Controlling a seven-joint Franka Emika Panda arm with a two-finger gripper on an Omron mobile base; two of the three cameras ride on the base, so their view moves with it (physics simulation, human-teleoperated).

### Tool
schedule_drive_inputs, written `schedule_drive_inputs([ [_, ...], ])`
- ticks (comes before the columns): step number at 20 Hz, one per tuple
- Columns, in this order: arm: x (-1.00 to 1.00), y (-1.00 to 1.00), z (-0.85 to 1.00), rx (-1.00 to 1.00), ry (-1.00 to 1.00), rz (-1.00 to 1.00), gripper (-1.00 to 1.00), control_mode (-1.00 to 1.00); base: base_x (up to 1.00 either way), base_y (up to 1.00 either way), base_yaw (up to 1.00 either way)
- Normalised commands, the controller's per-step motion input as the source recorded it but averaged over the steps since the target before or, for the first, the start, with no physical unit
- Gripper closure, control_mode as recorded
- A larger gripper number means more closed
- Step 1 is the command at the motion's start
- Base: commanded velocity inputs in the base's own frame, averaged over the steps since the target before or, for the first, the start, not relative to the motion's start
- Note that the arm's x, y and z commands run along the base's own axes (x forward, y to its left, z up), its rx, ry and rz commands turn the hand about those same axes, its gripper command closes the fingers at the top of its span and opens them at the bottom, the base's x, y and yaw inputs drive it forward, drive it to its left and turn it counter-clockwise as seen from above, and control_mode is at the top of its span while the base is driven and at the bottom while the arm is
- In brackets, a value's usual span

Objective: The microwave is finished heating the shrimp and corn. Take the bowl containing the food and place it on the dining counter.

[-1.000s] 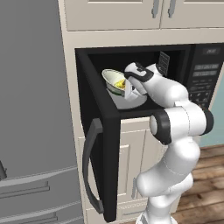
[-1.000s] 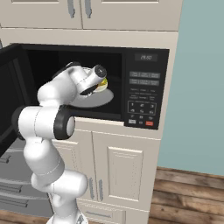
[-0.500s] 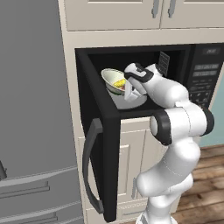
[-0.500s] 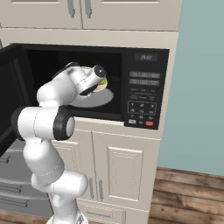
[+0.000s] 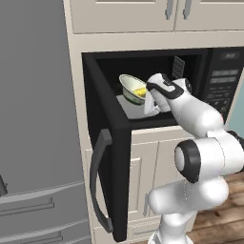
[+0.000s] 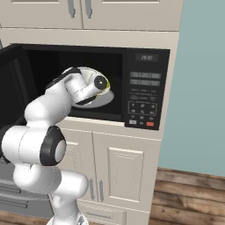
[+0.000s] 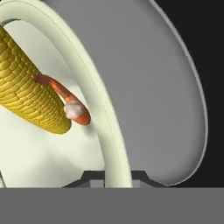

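Arm: white, dark joints; elbow bent low, forearm reaching up and forward into microwave cavity.
Gripper: pinched tight on near rim of bowl, one finger inside, one outside.
Bowl: in cavity, over grey round turntable; tilted, mouth facing right; thin pale cream rim, smooth.
Corn: inside bowl; short yellow cob, kernelled; long axis slanting across bowl floor.
Shrimp: orange, curled, touching cob's side.
Microwave door: black, swung open left; curved handle.
Keypad: right of cavity.
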Motion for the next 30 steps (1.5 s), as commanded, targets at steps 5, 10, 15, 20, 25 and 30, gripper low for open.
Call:
schedule_drive_inputs([
  [5,-1.0,-0.29,0.42,0.02,-0.16,-0.05,1.0,-1.0,0.0,0.0,0.0],
  [10,-1.0,-0.36,0.77,0.02,0.0,-0.02,1.0,-1.0,0.0,0.0,0.0],
  [15,-1.0,-0.29,0.83,-0.01,0.03,0.0,1.0,-1.0,0.0,0.0,0.0],
  [20,-1.0,-0.11,0.51,-0.22,0.17,0.0,1.0,-1.0,0.0,0.0,0.0],
  [25,-1.0,0.0,0.17,-0.37,0.13,0.0,1.0,-1.0,0.0,0.0,0.0],
  [30,-0.34,0.06,0.04,-0.18,-0.04,0.01,1.0,-1.0,0.0,0.0,0.0],
])
